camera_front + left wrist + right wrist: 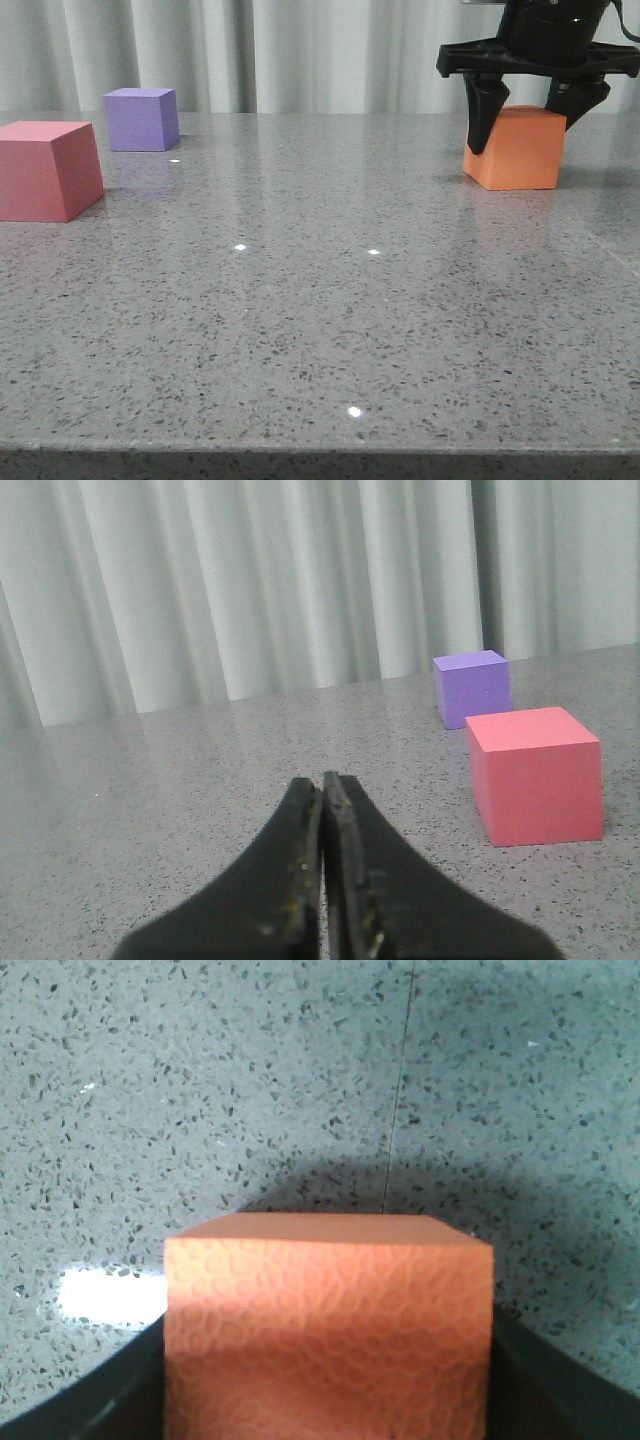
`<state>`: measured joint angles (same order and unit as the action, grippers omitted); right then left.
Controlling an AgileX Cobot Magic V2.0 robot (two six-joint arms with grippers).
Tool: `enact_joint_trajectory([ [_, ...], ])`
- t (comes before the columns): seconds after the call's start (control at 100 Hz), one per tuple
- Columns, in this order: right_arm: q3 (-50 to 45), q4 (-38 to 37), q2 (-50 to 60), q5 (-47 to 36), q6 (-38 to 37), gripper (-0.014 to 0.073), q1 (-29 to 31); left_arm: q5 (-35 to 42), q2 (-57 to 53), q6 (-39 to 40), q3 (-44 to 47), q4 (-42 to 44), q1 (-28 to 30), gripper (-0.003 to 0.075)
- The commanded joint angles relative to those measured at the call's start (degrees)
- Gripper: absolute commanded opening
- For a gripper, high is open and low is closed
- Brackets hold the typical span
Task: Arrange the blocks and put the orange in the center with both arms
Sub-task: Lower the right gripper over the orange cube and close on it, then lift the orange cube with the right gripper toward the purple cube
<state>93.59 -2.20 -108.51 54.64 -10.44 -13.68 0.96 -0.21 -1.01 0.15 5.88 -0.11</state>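
Right gripper (533,120) closed, fingers gripping the orange cube (516,148) on the table (320,330). Left gripper (322,790) closed, empty, near the red-pink cube (538,776).

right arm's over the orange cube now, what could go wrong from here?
1. The right end effector straddles the orange cube with fingers clamped; an off-centre grip could let it twist.
2. The cube sits far right, so carrying it to centre risks slipping.
3. The left end effector is shut, unready for the red-pink cube.
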Motion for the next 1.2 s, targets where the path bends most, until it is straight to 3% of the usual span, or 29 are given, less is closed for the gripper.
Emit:
enact_joint_trajectory([
  [0.0,2.12,0.31,3.11,-0.92,0.04,0.0369,0.31,4.56,-2.09,0.59,2.46,-0.01,0.11,-0.0020],
  [0.17,6.83,2.20,3.39,1.29,-0.98,0.0365,-0.84,4.56,-2.09,0.59,2.46,-0.01,0.11,-0.0020],
  [0.33,13.18,2.20,2.91,1.93,-4.92,0.0365,-5.77,4.56,-2.09,0.59,2.46,-0.01,0.11,-0.0020],
  [0.71,36.48,-7.94,-12.10,10.20,-19.83,0.0365,-19.20,4.56,-2.09,0.59,2.46,-0.01,0.11,-0.0020],
  [0.95,49.95,-8.87,-21.36,14.60,-24.36,0.0365,-21.86,4.56,-2.09,0.59,2.46,-0.01,0.11,-0.0020],
  [1.19,51.76,-8.73,-23.54,14.43,-25.83,0.0365,-22.15,4.56,-2.09,0.59,2.46,-0.01,0.11,-0.0020],
])
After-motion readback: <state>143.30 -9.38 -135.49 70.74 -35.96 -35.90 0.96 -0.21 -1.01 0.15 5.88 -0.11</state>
